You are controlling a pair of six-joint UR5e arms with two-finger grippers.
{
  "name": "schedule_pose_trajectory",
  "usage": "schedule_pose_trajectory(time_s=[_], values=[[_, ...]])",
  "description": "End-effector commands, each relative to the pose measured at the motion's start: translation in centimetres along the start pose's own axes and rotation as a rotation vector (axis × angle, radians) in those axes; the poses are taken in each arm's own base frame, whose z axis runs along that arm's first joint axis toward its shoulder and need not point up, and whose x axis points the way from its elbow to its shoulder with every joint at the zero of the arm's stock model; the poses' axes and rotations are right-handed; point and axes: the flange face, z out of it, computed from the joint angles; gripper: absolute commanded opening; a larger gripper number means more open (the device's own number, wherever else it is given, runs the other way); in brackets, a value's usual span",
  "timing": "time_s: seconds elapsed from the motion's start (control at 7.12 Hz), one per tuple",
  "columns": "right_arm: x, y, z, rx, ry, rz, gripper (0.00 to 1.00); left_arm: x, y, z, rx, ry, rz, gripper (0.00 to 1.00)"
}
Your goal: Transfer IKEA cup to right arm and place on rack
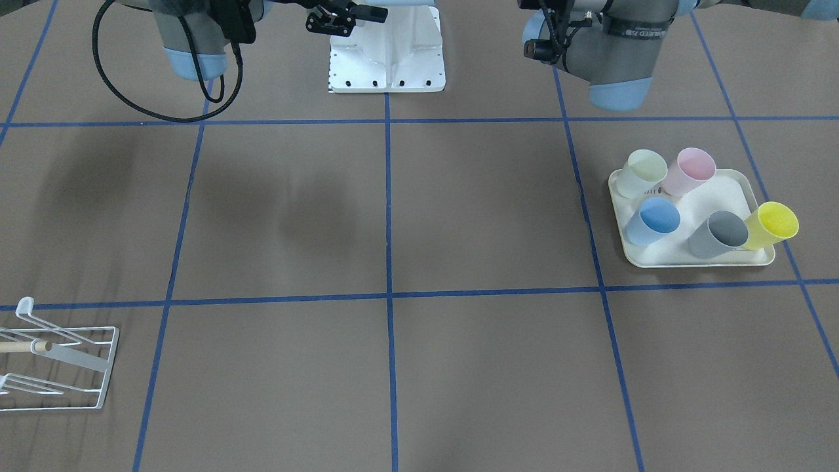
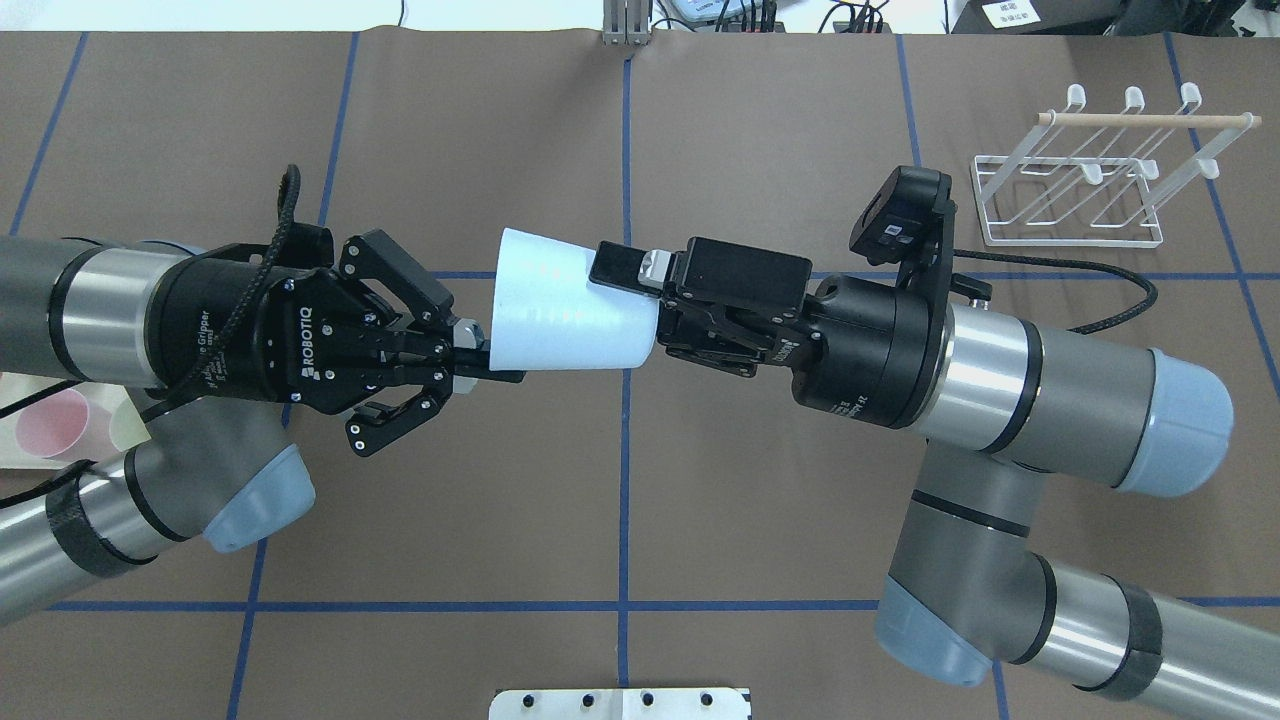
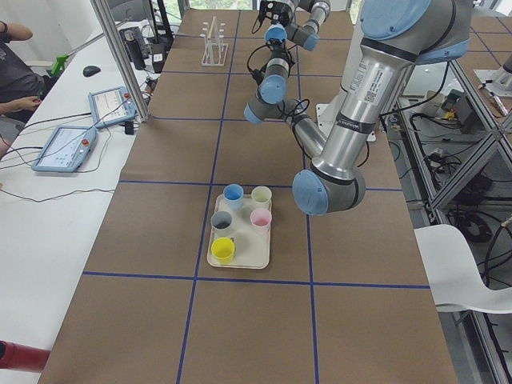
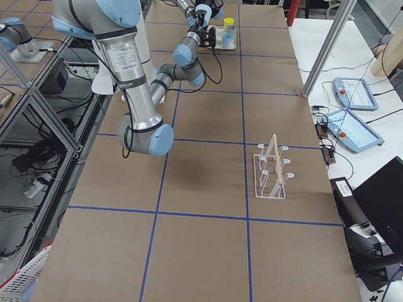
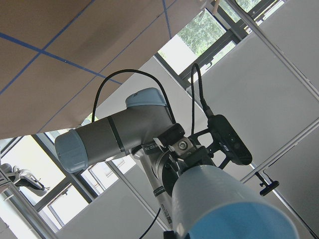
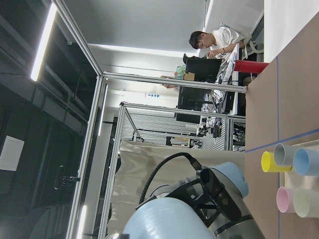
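One IKEA cup [image 2: 560, 315] midair: left gripper [image 2: 483, 356] pinches rim, right gripper [image 2: 632, 300] is closing around base. Five cups [image 1: 653, 221] on one tray [image 1: 721, 190]. One rack [image 2: 1093, 172].

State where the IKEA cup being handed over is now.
In the overhead view the pale cup lies sideways above the table's middle, between the jaws of the left arm at its rim and those of the right arm at its base.

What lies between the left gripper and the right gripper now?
A pale cup, held on its side, wide end toward the left gripper, narrow end toward the right gripper. The overhead view shows it.
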Motion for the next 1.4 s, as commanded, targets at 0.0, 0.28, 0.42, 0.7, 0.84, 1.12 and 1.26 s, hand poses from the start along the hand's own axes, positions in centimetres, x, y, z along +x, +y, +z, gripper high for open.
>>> schedule_pose_trajectory(time_s=[0.0, 0.28, 0.42, 0.7, 0.84, 1.12, 1.26], values=[[-0.1, 0.0, 0.0, -0.001, -0.002, 0.000, 0.31, 0.0, -0.1, -0.1, 0.002, 0.002, 0.010, 0.47], [-0.1, -0.1, 0.0, 0.002, -0.001, -0.002, 0.28, 1.0, 0.4, -0.7, 0.011, 0.035, 0.031, 1.00], [-0.3, -0.5, -0.2, 0.008, -0.002, -0.011, 0.26, 2.8, -0.1, -2.4, 0.061, 0.062, 0.073, 1.00], [0.0, -2.6, -1.5, 0.040, 0.034, -0.043, 0.25, 3.5, -1.8, -8.7, 0.199, 0.047, 0.200, 1.00], [0.4, -4.1, -2.6, 0.053, 0.071, -0.063, 0.25, 4.6, -1.6, -11.4, 0.234, -0.004, 0.255, 1.00], [1.2, -6.9, -3.1, 0.075, 0.221, -0.127, 0.25, 7.2, -2.5, -14.7, 0.354, -0.169, 0.407, 1.00], [1.6, -8.3, -3.2, 0.094, 0.298, -0.180, 0.25, 7.5, -3.4, -16.4, 0.415, -0.279, 0.475, 1.00]])
